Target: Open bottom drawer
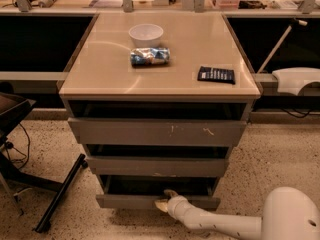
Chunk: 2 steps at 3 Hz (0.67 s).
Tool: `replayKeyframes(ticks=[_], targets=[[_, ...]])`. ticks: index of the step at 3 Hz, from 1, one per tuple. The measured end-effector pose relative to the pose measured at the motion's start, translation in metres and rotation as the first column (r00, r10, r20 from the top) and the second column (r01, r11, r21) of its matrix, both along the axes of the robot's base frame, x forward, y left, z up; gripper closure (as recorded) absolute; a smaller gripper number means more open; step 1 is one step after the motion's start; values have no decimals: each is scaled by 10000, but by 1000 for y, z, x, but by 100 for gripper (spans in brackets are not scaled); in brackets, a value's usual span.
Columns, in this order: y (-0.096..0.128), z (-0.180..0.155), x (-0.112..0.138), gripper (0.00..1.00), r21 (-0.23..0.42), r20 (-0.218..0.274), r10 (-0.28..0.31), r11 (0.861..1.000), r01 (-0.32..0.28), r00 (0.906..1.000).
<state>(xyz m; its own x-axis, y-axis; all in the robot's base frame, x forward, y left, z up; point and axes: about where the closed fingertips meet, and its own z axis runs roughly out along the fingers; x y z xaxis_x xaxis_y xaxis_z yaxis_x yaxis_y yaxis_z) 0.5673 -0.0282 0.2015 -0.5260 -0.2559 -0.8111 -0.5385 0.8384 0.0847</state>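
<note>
The bottom drawer is the lowest of three grey drawers in the cabinet, a plain flat front standing slightly pulled out with a dark gap above it. My gripper is at the top edge of that front, near its middle, on the end of my white arm that reaches in from the lower right. The top drawer with white scratch marks and the middle drawer are above it, both a little ajar.
On the beige cabinet top are a white bowl, a silver-and-blue can on its side and a black calculator-like object. A black chair base stands at the left on the speckled floor. Shelving runs behind.
</note>
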Motion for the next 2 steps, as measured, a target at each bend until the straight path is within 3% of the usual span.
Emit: replayKeyframes(ticks=[1, 2], targets=[[0, 0, 0, 84, 0, 0, 0, 10000, 0, 10000], [0, 0, 0, 100, -2, -1, 1, 10000, -1, 10000]])
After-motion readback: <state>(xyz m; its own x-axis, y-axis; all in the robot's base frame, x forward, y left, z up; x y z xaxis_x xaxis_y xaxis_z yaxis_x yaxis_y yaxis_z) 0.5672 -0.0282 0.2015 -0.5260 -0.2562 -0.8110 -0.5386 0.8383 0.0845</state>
